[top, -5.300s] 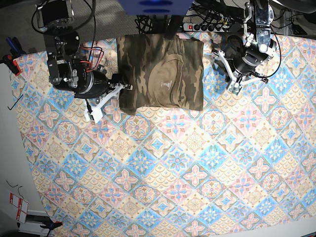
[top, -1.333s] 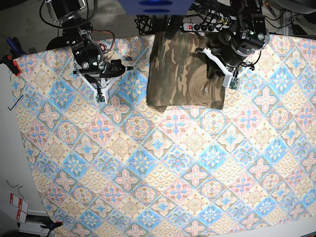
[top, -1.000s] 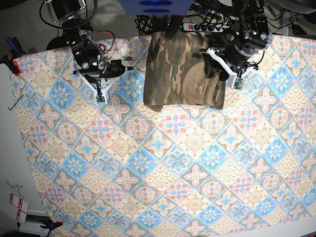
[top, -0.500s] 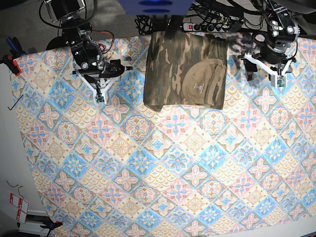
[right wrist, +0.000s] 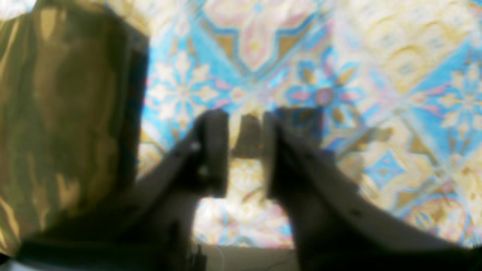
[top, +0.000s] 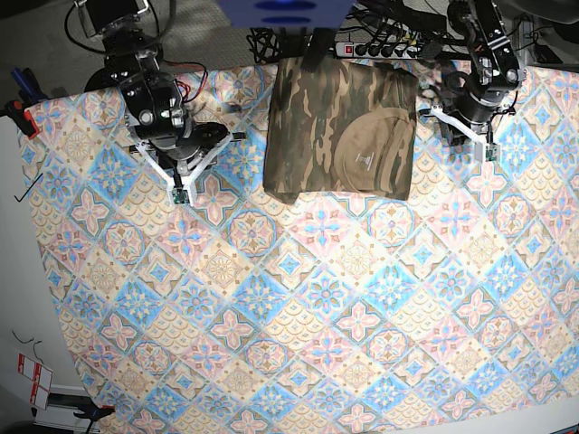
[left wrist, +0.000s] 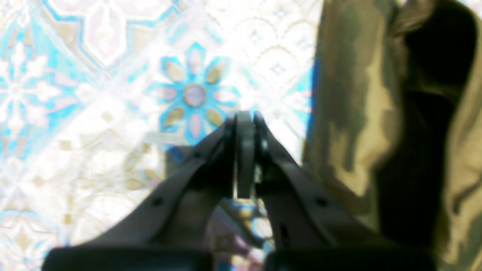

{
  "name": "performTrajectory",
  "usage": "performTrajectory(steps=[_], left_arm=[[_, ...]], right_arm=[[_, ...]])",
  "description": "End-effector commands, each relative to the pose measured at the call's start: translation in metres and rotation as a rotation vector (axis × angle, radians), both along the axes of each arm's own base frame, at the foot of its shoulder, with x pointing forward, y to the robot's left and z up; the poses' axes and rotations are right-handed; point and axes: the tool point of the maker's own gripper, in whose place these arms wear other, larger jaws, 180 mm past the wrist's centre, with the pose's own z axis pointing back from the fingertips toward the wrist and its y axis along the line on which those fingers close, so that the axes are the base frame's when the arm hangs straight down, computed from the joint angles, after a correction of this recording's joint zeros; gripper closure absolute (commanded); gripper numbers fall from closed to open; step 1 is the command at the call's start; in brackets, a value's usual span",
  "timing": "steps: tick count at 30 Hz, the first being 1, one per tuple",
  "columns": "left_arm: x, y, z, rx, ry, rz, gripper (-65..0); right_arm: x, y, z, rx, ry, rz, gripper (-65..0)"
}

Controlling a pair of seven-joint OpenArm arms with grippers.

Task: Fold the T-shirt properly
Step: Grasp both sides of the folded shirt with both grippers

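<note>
The camouflage T-shirt (top: pixel 339 127) lies folded into a rectangle at the back middle of the table, its tan collar patch facing up. My left gripper (top: pixel 463 127) hovers just right of the shirt. In the left wrist view this gripper (left wrist: pixel 244 116) is shut with nothing in it, and the T-shirt's edge (left wrist: pixel 354 113) is beside it. My right gripper (top: pixel 185 163) is well left of the shirt. In the right wrist view its fingers (right wrist: pixel 244 124) stand a little apart and empty, and the T-shirt (right wrist: pixel 56 113) fills the left side.
The tile-patterned tablecloth (top: pixel 362 316) covers the whole table. A power strip with cables (top: pixel 380 45) lies behind the shirt. A red clamp (top: pixel 18 113) grips the left edge, and tags (top: pixel 32 380) lie off the front left corner.
My left gripper let go of the shirt, drew away to its right and closed. The right gripper turned, shifted slightly forward and narrowed. The shirt stays folded in place.
</note>
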Motion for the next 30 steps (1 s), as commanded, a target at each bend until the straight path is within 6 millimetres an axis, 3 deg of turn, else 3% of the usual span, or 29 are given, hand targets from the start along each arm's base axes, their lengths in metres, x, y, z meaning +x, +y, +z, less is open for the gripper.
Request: performTrajectory(steps=[1,4,6,10,18,22,30], left_arm=[[0.009,0.003,0.008,0.006,-0.039,-0.002,0.0],[0.012,-0.011,0.002,-0.017,-0.025,-0.033,0.0],[0.008,-0.023,-0.011,-0.047,0.008,-0.058,0.0],[0.007,-0.042,-0.028,-0.09,0.048,-0.092,0.0],[0.01,-0.046,-0.028,-0.097,0.045,-0.093,0.0],[0.022,-0.047,-0.024,-0.097,0.024,-0.097,0.0],[0.04,-0.082,-0.02,-0.14,-0.005,-0.166,0.0]], right_arm=[[-0.002,0.001,0.003,0.008,-0.007,0.007,-12.1],[-0.02,0.003,-0.005,0.012,0.05,0.01,-11.4],[-0.038,0.018,-0.011,0.018,0.128,0.064,-7.8],[-0.052,0.048,-0.013,0.035,0.173,0.173,-3.8],[-0.045,0.042,-0.011,0.03,0.161,0.148,-0.1],[-0.043,0.038,-0.011,0.027,0.158,0.135,0.0],[-0.047,0.039,-0.013,0.025,0.173,0.14,0.0]])
